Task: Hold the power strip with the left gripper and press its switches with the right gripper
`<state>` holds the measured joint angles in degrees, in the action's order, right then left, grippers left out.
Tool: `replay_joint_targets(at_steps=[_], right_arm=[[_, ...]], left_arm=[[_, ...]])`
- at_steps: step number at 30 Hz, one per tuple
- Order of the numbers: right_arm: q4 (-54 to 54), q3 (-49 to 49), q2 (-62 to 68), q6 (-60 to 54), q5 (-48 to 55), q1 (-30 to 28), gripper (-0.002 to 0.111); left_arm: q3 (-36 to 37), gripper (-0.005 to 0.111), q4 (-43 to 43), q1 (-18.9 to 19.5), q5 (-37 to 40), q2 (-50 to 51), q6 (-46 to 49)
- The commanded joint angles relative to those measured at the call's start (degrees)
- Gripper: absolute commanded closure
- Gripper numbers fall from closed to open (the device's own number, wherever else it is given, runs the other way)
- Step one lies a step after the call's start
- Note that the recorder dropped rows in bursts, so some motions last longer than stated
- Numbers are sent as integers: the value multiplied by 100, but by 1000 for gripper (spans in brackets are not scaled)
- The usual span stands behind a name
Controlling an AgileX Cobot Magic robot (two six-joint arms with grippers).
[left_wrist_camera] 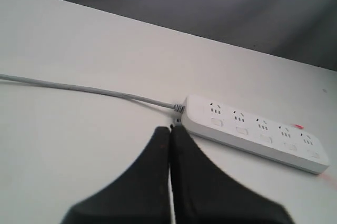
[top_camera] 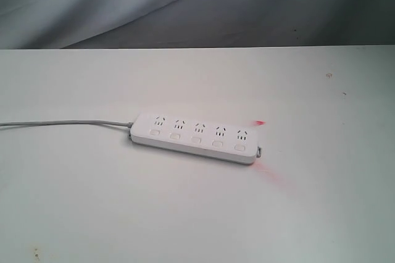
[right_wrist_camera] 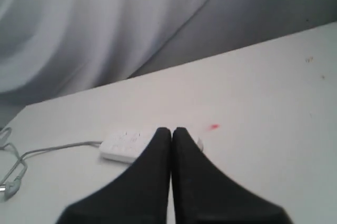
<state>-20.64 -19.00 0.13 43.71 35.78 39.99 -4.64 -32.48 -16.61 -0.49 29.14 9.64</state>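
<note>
Both grippers are clenched on nothing. The left gripper [left_wrist_camera: 170, 129] has its black jaws pressed tip to tip, and the right gripper [right_wrist_camera: 171, 131] has its jaws closed the same way. Neither shows in the exterior view.

The strip [top_camera: 196, 137] lies flat on the white table [top_camera: 123, 213], near the middle, untouched. Its long side runs left to right and slants slightly nearer toward the right end. Five sockets [top_camera: 199, 127] line its far side, and five switches [top_camera: 196, 140] line its near side, one under each socket. The grey cord [top_camera: 62, 121] leaves the left end and runs off the left edge of the view.

From the left wrist, the closed tips point at the cord end of the strip [left_wrist_camera: 255, 132]. They seem to sit just short of it, but I cannot tell their height above the table. From the right wrist, the jaws hide part of the strip [right_wrist_camera: 124, 146].

A small red spot [top_camera: 260, 123] lies on the table just beyond the strip's right end, with a fainter red smear [top_camera: 270, 173] on the near side of that end. Grey cloth [top_camera: 185, 4] hangs behind the table.
</note>
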Motion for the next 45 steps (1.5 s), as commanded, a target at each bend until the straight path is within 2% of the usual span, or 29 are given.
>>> replay_joint_targets(at_steps=[1,11,13,45], right_arm=[[-1083,565,-13,161,-1124,-3,108],[-2371,1877,-13,1314,-1628,-3,108],[-2692,1900,-13,1603,-1852,-3,108],[-2470,1900,-13,1670,-1755,-3,108]], left_arm=[[177,107,23,3,-275,-33,-54],[198,107,67,3,-153,-33,-43],[198,107,67,3,-65,-33,-43],[198,107,67,3,-55,-33,-53]])
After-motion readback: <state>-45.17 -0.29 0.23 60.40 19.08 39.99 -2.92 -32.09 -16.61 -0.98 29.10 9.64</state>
